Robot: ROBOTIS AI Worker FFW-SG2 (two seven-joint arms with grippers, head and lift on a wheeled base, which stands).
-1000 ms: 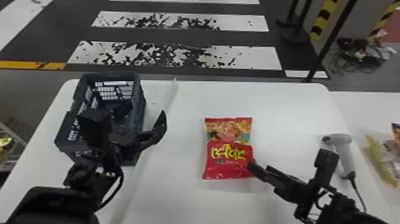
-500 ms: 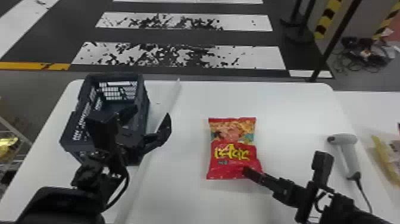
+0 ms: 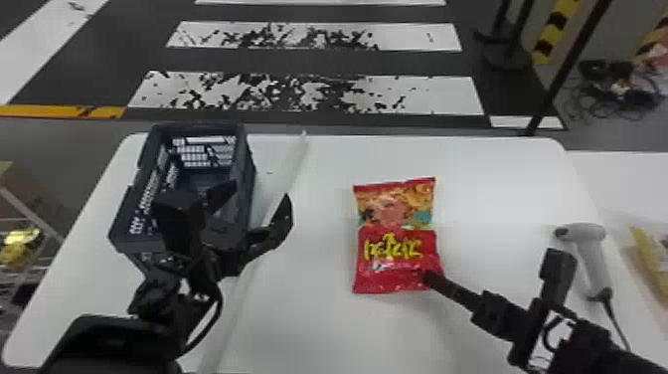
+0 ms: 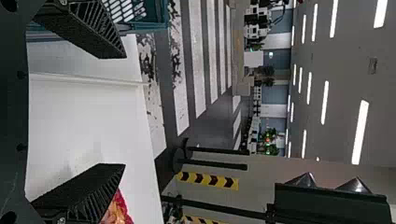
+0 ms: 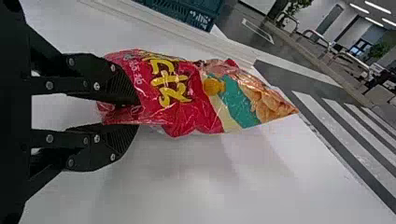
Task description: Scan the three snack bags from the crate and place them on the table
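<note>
The red snack bag (image 3: 395, 258) lies on the white table (image 3: 298, 318), near its middle. My right gripper (image 3: 428, 279) is closing on the bag's near right corner. In the right wrist view, the bag (image 5: 187, 93) extends from between the closing fingers of the right gripper (image 5: 136, 114). My left gripper (image 3: 261, 193) stands open over the crate's right side, nothing between its fingers; the left wrist view has the left gripper (image 4: 125, 111) spread wide. The dark crate (image 3: 251, 199) is at the table's left. A grey-white scanner (image 3: 589, 253) lies at the right, beyond my right arm.
A pale raised strip (image 3: 278, 214) runs front to back between crate and bag. The scanner's cable (image 3: 616, 323) trails toward the front beside my right arm. A second table with a yellowish package (image 3: 651, 258) adjoins at the right.
My right gripper is closing on the bag's corner, with the bag still on the table. The head view has shifted a little; the left gripper still hangs by the crate.
</note>
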